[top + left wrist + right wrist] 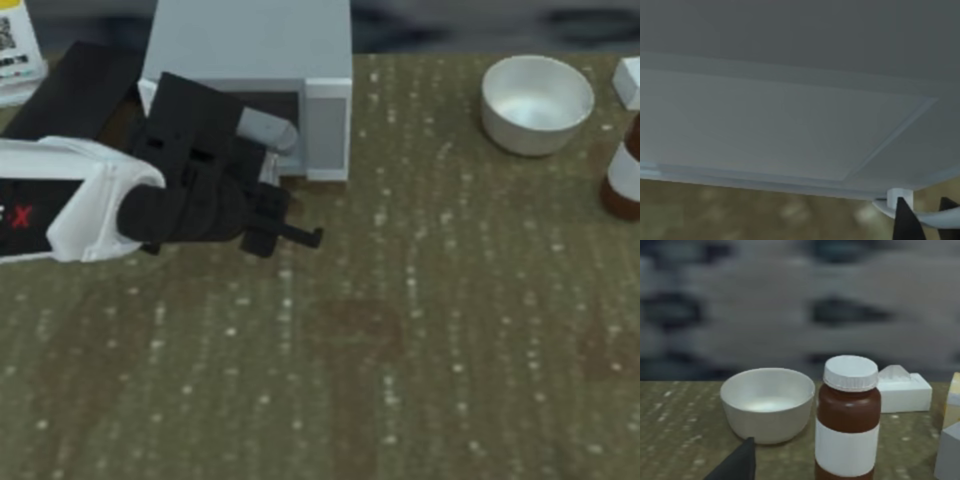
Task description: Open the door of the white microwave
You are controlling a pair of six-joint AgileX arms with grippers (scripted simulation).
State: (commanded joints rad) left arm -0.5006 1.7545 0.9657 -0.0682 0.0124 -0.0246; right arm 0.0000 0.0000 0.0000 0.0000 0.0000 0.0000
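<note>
The white microwave (250, 40) stands at the back left of the table, its front facing the near edge. Its door (275, 102) is mostly covered by my left arm, and I cannot tell whether it is ajar. In the left wrist view the door (790, 125) fills the picture. My left gripper (926, 219) sits at the door's curved grey handle (940, 216), one black fingertip (905, 222) on each side of it, closed around it. From above, the left gripper (262, 150) sits just under the handle (272, 130). My right gripper (747, 465) is parked off the right side.
A grey control panel (328, 130) lies right of the door. A black box (80, 90) and a printed card (18, 45) stand left of the microwave. At the back right are a white bowl (537, 100), a brown bottle (625, 170) and a white box (628, 80).
</note>
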